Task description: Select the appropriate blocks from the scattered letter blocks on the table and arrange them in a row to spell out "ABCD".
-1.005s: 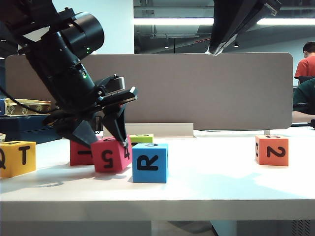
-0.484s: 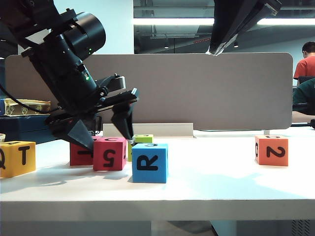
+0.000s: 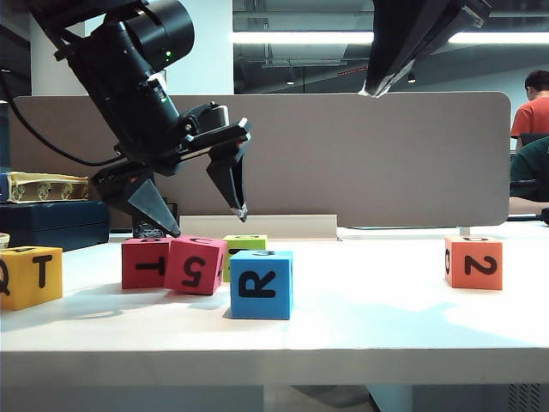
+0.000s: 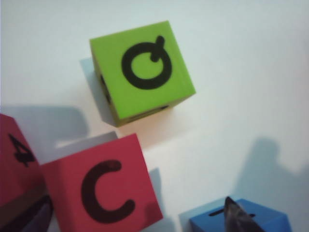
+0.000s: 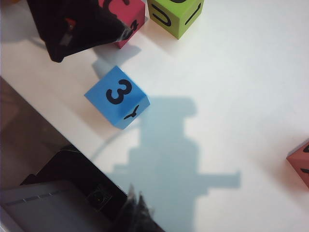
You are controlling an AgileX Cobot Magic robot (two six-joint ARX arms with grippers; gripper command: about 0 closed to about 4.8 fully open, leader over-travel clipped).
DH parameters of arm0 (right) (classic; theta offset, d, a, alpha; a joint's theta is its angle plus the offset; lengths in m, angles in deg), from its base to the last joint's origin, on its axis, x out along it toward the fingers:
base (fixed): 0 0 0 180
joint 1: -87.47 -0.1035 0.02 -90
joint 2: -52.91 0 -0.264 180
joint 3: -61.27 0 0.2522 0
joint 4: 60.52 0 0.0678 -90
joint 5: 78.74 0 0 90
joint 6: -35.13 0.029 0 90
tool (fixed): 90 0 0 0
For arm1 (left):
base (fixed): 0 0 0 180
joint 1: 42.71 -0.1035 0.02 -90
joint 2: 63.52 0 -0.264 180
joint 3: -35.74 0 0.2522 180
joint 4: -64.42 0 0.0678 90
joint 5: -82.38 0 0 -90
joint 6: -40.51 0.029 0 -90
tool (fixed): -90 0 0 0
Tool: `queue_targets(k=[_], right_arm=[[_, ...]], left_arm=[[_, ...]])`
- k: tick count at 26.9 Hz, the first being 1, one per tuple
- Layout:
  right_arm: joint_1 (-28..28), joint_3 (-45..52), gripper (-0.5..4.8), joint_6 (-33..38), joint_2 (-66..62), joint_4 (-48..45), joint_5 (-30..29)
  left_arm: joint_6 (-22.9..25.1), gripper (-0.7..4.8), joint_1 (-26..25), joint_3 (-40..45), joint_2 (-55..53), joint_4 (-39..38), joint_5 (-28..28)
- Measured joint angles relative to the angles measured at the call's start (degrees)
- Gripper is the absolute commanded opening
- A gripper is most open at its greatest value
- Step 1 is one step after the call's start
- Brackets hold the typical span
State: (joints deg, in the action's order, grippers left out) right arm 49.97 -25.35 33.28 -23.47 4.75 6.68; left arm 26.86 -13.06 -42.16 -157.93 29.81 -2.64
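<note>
While all six cubes rest on the table, neither gripper holds one.

Left gripper: jaws spread wide and empty, hanging in the air above the red cube with 5 on its front, clear of it.
Right gripper: fingers pressed together, nothing between them; high above the table, with only its dark tip entering the top of the exterior view.
Red cube, 5 on front: on the table, slightly turned, a C on its top face in the left wrist view; its left side touches the second red cube.
Red cube, T on front: upright, directly left of the 5 cube.
Blue cube: R facing front, 3 on top in the right wrist view; just right of and in front of the 5 cube, nearest the front edge.
Green cube: behind the blue cube, mostly hidden by it in the exterior view; a Q on top in the left wrist view.
Yellow cube: Q and T showing, at the far left, apart from the cluster.
Orange cube: 2 facing front, well apart on the right side of the table.
</note>
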Motion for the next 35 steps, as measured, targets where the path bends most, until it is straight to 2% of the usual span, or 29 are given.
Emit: queue_targets(k=[4,8,10,11,14,15,17,18,22,23,25,27,29,31,33,34,35], right_arm=[[0.0,0.0,-0.02,0.0,0.0,0.0,0.0],[0.0,0.0,-0.02,0.0,-0.9,0.0,0.0],[0.0,0.0,-0.02,0.0,-2.7,-0.2,0.0],[0.0,0.0,-0.02,0.0,-3.4,-0.3,-0.1],[0.0,0.0,-0.02,0.0,-6.4,-1.6,-0.1],[0.0,0.0,-0.02,0.0,-7.1,-2.0,-0.1],[0.0,0.0,-0.01,0.0,-9.0,-3.7,-0.1],[0.0,0.0,-0.01,0.0,-10.2,-4.7,-0.2],[0.0,0.0,0.08,0.0,-12.9,-7.3,-1.0],[0.0,0.0,0.29,0.0,-13.5,-7.7,-1.7],[0.0,0.0,1.02,0.0,-14.7,-8.5,-3.3],[0.0,0.0,1.72,0.1,-15.6,-9.4,-4.9],[0.0,0.0,2.84,0.3,-17.0,-10.7,-6.8],[0.0,0.0,3.46,0.6,-18.4,-11.2,-8.7],[0.0,0.0,4.44,0.7,-19.4,-11.5,-9.4],[0.0,0.0,4.79,0.7,-19.9,-11.8,-9.9],[0.0,0.0,4.79,0.7,-20.4,-11.9,-10.5]], left_arm=[[3.3,4.71,-0.2,0.0,1.7,-1.7,-6.0],[5.0,4.53,-0.7,0.0,8.0,-2.3,-7.6],[6.4,3.49,-0.7,0.0,12.0,-2.4,-7.6],[7.0,2.71,-0.7,0.0,13.6,-2.4,-7.6],[8.0,2.00,-0.7,0.0,20.3,-2.6,-7.6],[8.4,1.25,-0.7,0.0,21.3,-2.9,-7.6],[9.0,0.35,-0.7,0.0,25.1,-3.7,-7.4],[9.0,0.19,-0.7,0.0,26.9,-3.7,-7.3],[9.0,0.16,-0.7,0.0,30.2,-3.9,-7.3],[9.0,0.14,-0.7,0.0,30.6,-4.1,-7.1],[9.0,-0.07,-0.7,0.0,31.3,-5.0,-5.5],[9.0,-0.06,-0.7,0.0,31.7,-6.1,-4.0],[9.0,-0.06,-0.7,0.0,32.1,-7.6,-1.7],[9.0,-0.06,-0.7,0.0,32.5,-8.0,-0.4],[9.0,-0.06,-0.7,0.0,32.7,-8.2,-0.1],[9.0,-0.06,-0.7,0.0,32.7,-8.3,0.0],[9.0,-0.06,-0.7,0.0,32.8,-8.3,0.0]])
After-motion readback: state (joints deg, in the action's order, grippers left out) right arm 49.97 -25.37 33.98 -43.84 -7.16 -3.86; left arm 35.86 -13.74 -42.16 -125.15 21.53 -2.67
